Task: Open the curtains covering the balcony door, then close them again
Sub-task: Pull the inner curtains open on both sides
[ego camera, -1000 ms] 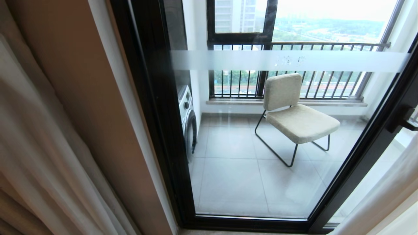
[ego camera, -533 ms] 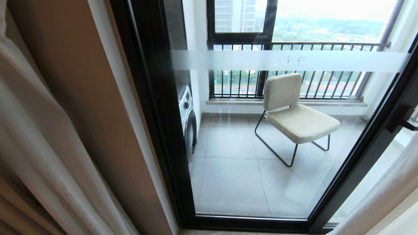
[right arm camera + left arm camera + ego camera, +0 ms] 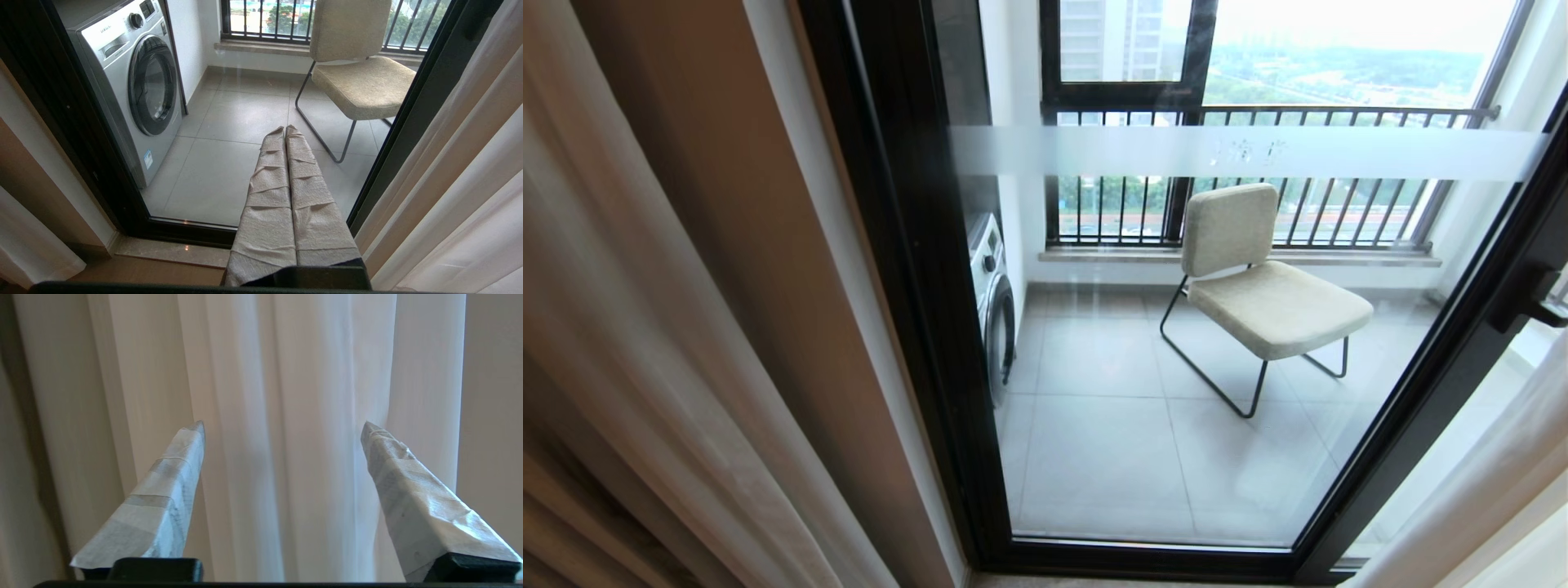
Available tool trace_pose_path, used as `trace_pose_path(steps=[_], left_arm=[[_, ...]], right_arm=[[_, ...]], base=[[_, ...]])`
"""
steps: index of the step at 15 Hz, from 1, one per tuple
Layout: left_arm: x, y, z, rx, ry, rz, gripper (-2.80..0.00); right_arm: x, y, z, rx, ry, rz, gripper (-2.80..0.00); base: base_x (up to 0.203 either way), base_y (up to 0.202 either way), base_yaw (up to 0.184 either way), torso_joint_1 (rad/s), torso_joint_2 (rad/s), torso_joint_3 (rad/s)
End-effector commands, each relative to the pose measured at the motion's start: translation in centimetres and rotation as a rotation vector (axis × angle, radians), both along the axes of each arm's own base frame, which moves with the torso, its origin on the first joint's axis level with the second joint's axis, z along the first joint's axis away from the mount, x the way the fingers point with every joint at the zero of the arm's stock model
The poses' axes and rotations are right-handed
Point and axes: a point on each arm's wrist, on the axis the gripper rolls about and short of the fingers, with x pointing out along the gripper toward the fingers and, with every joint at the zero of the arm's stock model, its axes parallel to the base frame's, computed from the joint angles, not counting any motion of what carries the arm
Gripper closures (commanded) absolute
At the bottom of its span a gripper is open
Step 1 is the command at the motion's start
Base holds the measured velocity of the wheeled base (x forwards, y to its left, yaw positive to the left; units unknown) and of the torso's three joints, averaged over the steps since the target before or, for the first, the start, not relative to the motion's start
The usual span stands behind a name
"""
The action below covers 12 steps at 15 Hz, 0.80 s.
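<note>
The balcony door (image 3: pixel 907 286) has dark frames and a frosted band (image 3: pixel 1241 153) across its glass, which stands uncovered. The curtains hang bunched at both sides: cream and sheer folds on the left (image 3: pixel 621 343) and a paler strip on the right (image 3: pixel 1486 490). My left gripper (image 3: pixel 282 424) is open, its taped fingers (image 3: pixel 163 498) spread wide in front of the white sheer folds (image 3: pixel 294 375), gripping nothing. My right gripper (image 3: pixel 285 128) is shut and empty. It hangs low in front of the door glass, beside the right curtain (image 3: pixel 457 183). Neither arm shows in the head view.
Behind the glass a washing machine (image 3: pixel 130 81) stands on the left of the tiled balcony. A beige chair (image 3: pixel 1258 286) on a thin black frame stands in front of the barred window (image 3: pixel 1258 212). A black door handle (image 3: pixel 1535 302) juts from the right frame.
In the head view the left curtain has swung. Its pale fold now reaches the picture's top edge and its lower edge lies a little further right. The door and chair are unmoved.
</note>
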Motion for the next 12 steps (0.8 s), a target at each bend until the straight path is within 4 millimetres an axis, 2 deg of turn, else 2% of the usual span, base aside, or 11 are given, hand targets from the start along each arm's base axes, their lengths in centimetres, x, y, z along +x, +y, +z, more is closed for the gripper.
trace_pose_path(steps=[1,4,9,12], left_arm=[[-3.2,-2.3,-0.3,-0.004,0.003,0.008,-2.8],[-6.4,-4.8,-2.6,-0.038,0.045,0.012,-2.8],[-11.5,-9.0,-5.1,-0.042,0.049,0.013,-2.8],[-13.0,-10.3,-6.7,-0.075,0.095,0.008,-2.8]], right_arm=[[0.0,0.0,0.0,0.0,-0.001,0.0,0.0],[0.0,0.0,0.0,0.0,-0.001,0.002,0.0],[0.0,0.0,0.0,0.0,-0.001,0.0,0.0],[0.0,0.0,0.0,0.0,-0.001,0.002,0.0]], base=[[0.0,0.0,0.0,0.0,0.0,0.0],[0.0,0.0,0.0,0.0,0.0,0.0],[0.0,0.0,0.0,0.0,0.0,0.0],[0.0,0.0,0.0,0.0,0.0,0.0]])
